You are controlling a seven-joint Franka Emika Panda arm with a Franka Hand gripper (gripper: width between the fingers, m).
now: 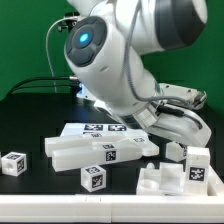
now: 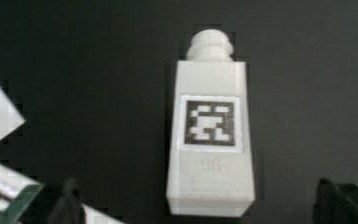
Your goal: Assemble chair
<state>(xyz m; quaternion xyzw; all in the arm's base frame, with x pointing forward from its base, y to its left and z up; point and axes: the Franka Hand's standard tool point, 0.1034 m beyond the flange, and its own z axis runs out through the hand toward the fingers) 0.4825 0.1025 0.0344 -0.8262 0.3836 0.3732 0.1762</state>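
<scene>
While my tool (image 2: 204,188) hangs wide open, I see a tagged white bar (image 2: 211,130) lying on the black counter (image 2: 318,90) beneath it.

Bright, even light from above glares off the glossy robot arm (image 1: 130,45) and washes out the white parts (image 1: 75,152), while the wrist view's tagged bar (image 2: 211,130) looks soft and blurred.
</scene>
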